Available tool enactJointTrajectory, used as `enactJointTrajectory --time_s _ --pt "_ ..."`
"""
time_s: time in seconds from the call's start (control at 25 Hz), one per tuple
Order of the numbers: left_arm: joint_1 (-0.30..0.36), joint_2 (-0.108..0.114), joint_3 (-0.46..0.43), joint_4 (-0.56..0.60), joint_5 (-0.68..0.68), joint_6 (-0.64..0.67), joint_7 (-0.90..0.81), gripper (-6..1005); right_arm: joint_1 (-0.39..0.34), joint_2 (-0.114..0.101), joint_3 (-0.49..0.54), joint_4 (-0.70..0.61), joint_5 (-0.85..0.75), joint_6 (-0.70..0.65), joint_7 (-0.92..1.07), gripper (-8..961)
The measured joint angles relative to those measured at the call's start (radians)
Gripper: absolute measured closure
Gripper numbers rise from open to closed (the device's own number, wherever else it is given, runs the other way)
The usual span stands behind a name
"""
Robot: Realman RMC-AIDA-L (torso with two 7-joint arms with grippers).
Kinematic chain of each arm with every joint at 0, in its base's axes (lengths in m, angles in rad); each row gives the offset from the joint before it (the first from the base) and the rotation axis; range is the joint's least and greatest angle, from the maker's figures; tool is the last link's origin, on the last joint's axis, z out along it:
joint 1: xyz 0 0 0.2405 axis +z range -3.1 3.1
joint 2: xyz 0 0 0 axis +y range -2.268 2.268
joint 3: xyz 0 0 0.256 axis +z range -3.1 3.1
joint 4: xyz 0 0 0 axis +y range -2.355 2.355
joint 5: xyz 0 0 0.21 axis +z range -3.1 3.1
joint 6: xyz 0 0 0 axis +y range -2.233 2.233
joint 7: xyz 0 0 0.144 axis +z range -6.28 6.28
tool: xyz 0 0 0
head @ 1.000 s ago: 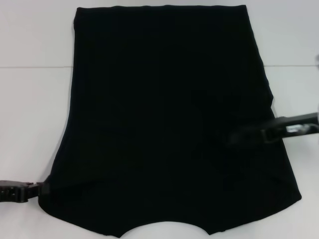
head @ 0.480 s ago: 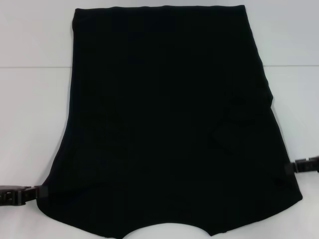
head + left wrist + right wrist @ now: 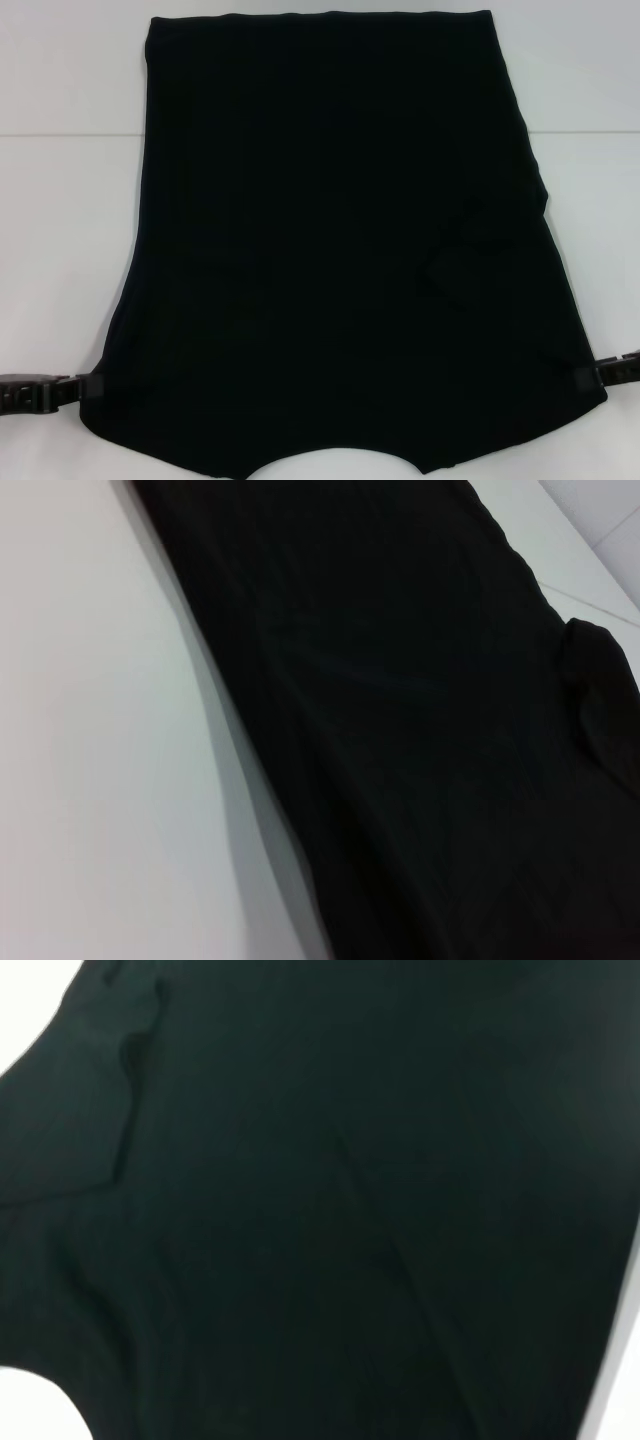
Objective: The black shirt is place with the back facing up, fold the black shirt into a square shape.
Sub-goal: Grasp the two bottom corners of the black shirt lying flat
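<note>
head view: we see the shirt (image 3: pixel 340 250) spread flat on the white table (image 3: pixel 60 200), left gripper (image 3: pixel 70 385) at its near left edge, right gripper (image 3: pixel 595 375) at its near right edge; whether either claw is apart or together we cannot tell. wrist views: only shirt fabric and table.

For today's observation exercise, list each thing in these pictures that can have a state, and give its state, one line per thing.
black shirt: lying flat on the table, sleeves folded in, neckline at the near edge, small rumple on the robot's right side.
left gripper: low at the shirt's near left corner, touching its edge.
right gripper: low at the shirt's near right corner, touching its edge.
table: white, bearing the shirt.
</note>
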Motion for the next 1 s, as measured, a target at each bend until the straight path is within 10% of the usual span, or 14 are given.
enactJointTrajectory --time_s 1.0 --pt "-0.006 0.005 0.000 0.000 0.002 -0.014 -0.001 969 0.034 0.028 -0.003 0.016 -0.047 -0.005 0.011 394"
